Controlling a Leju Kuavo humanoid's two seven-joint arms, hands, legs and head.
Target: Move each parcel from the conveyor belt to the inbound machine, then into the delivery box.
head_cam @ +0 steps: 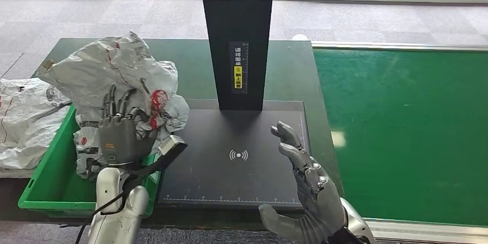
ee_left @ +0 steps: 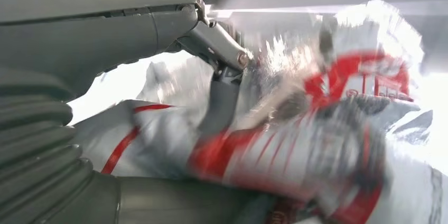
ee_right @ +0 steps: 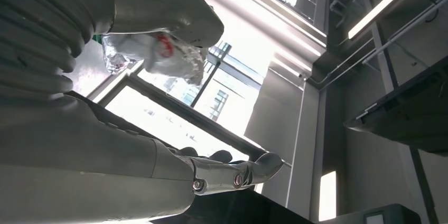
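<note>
A crumpled grey parcel (head_cam: 115, 71) with red print sits over the far end of the green delivery box (head_cam: 49, 180), spilling onto the table. My left hand (head_cam: 119, 132) is just in front of it, fingers bent over the bag, not closed around it. In the left wrist view the parcel (ee_left: 317, 145) is blurred between the thumb and the bent fingers (ee_left: 222, 49). My right hand (head_cam: 305, 180) hovers open and holds nothing over the front right corner of the inbound machine's black plate (head_cam: 230, 175). The right wrist view shows its fingers (ee_right: 238, 174) stretched out and the parcel (ee_right: 158, 52) far off.
The machine's black pillar (head_cam: 239, 37) rises from the back of the plate. The green conveyor belt (head_cam: 403, 129) lies to the right. Another grey parcel (head_cam: 23, 117) lies left of the box.
</note>
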